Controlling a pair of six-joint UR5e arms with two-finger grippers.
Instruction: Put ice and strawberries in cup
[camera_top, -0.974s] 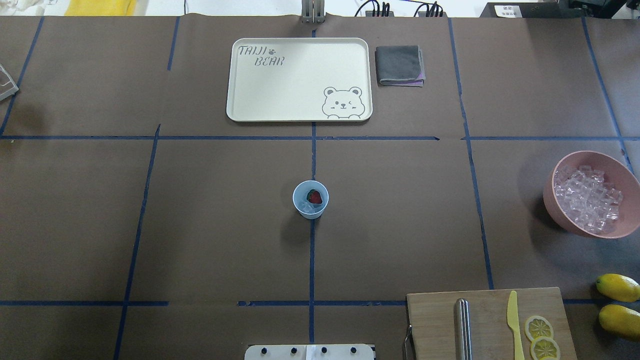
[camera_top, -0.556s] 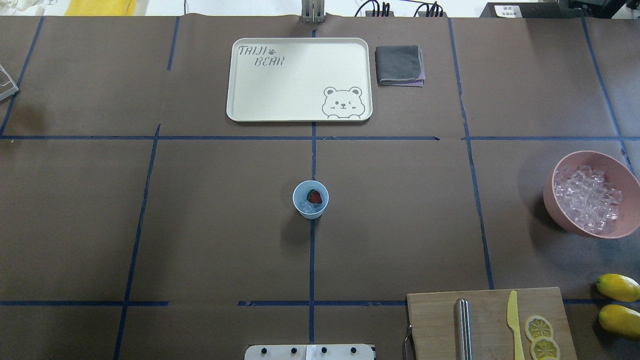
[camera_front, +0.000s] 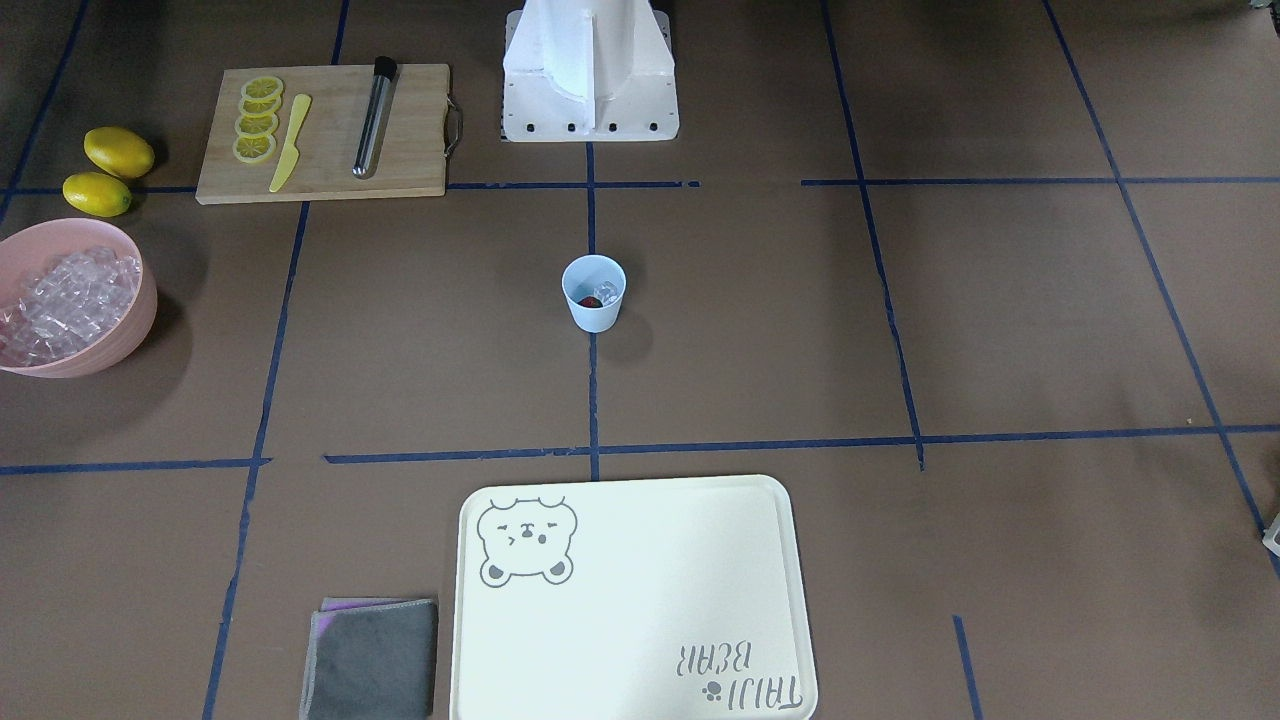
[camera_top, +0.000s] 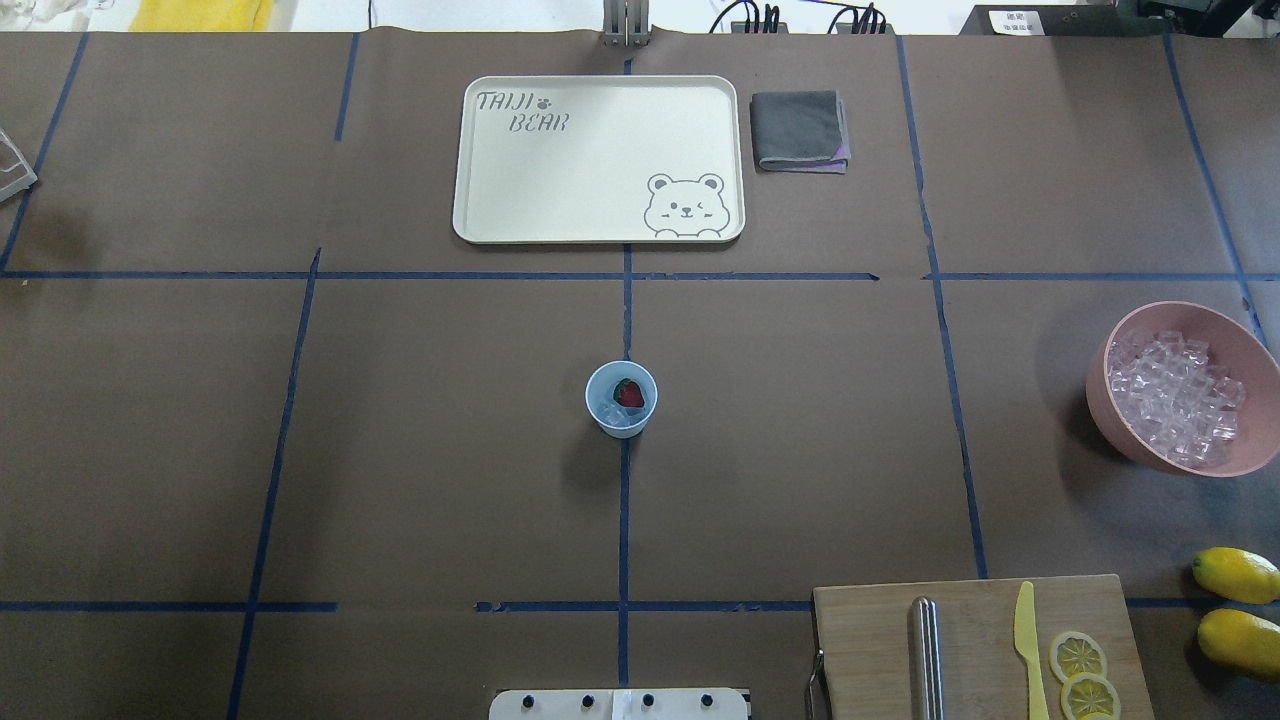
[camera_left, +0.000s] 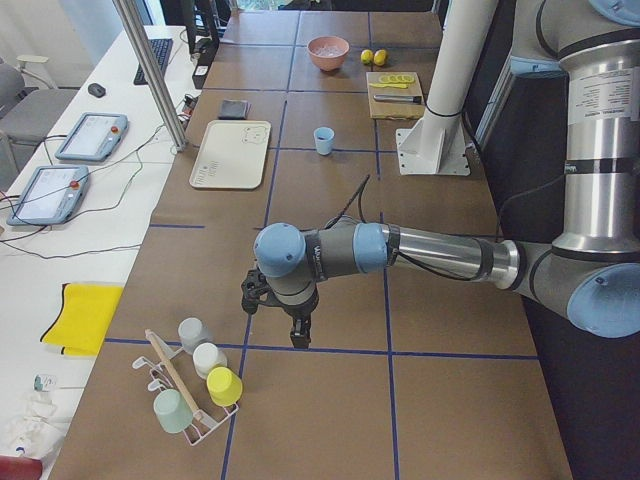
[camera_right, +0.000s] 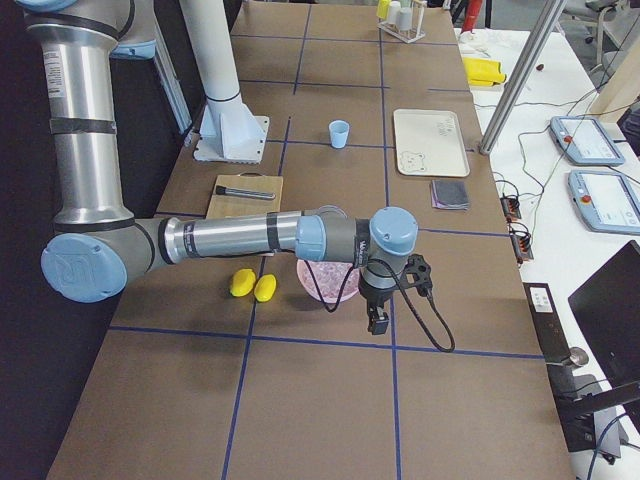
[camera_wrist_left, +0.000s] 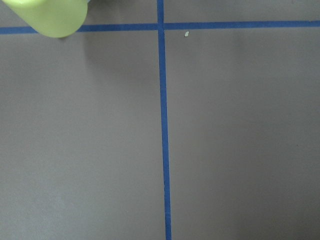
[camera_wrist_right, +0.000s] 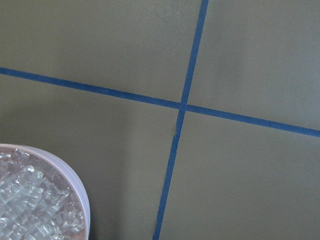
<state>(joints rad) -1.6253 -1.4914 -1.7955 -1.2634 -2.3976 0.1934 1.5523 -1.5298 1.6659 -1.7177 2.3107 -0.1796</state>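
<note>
The light blue cup (camera_top: 621, 425) stands at the table's centre, also seen in the front-facing view (camera_front: 594, 310). Inside it lie a dark red strawberry (camera_top: 629, 393) and a few pieces of ice (camera_top: 608, 412). More ice (camera_top: 1175, 398) fills the pink bowl (camera_top: 1108, 420) at the right edge. My left gripper (camera_left: 297, 335) hangs far from the cup near a cup rack. My right gripper (camera_right: 378, 322) hangs just beyond the bowl (camera_wrist_right: 82, 205). Both show only in side views, so I cannot tell whether they are open or shut.
A cream tray (camera_top: 480, 225) and a folded grey cloth (camera_top: 800, 130) lie at the far side. A wooden board (camera_top: 870, 640) holds a yellow knife, a metal tube and lemon slices; two lemons (camera_top: 1235, 575) lie beside it. A rack of cups (camera_left: 190, 400) stands by my left gripper.
</note>
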